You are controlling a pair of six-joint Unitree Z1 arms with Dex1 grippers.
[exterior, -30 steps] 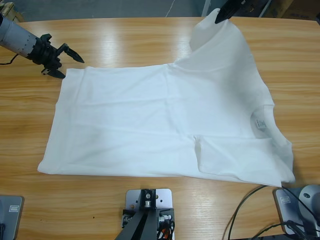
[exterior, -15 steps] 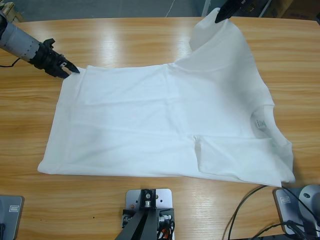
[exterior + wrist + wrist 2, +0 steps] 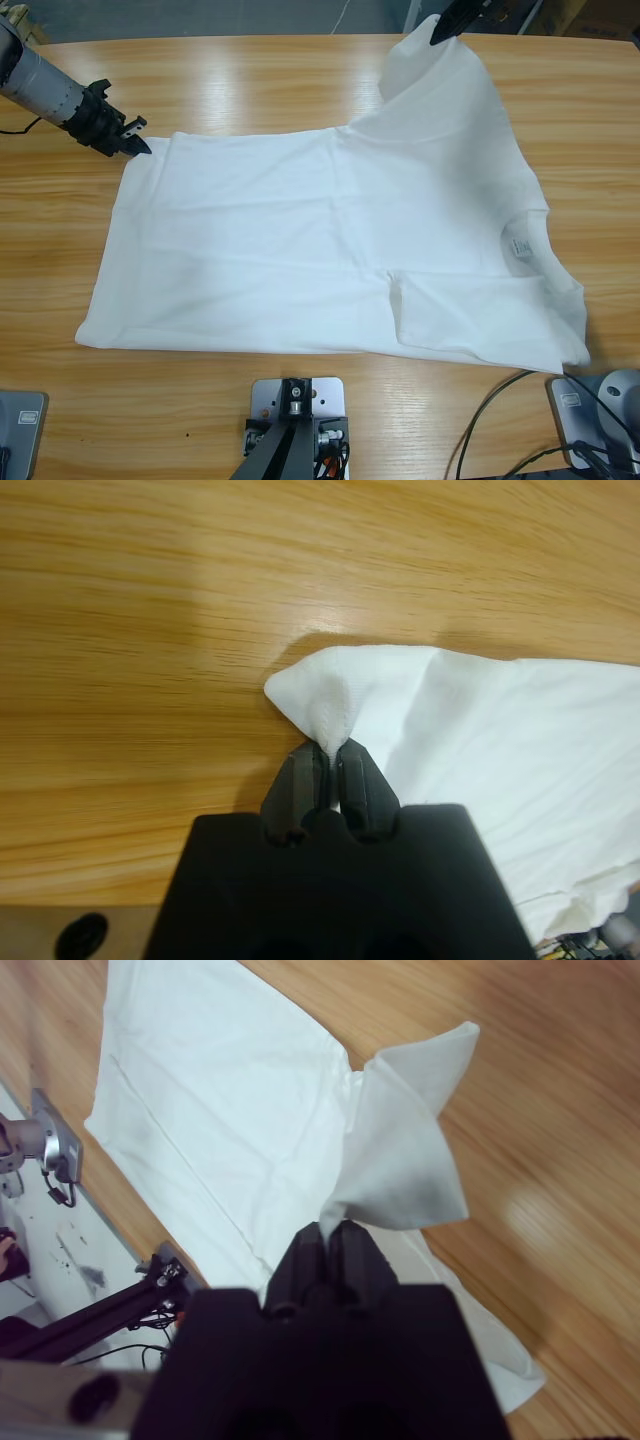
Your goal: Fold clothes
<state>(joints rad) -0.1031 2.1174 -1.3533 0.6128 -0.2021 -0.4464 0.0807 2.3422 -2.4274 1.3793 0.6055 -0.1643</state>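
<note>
A white shirt lies spread across a long wooden counter, seen from above. Most of it is flat, with its hem toward the left of the high view and its collar and neck label toward the right.

The left claw comes in from the upper left edge of the high view. It sits at the shirt's far left corner, low over the counter. In the left wrist view its two black jaws are pinched together on a small peak of white cloth, and the corner rises slightly off the wood.

The right claw enters at the top of the high view, right of the middle. It holds a sleeve, lifted well above the counter, so the cloth hangs down from it in a steep slope to the rest of the shirt. In the right wrist view the jaws are closed on a thin fold of that cloth, which fans out beyond them.
</note>
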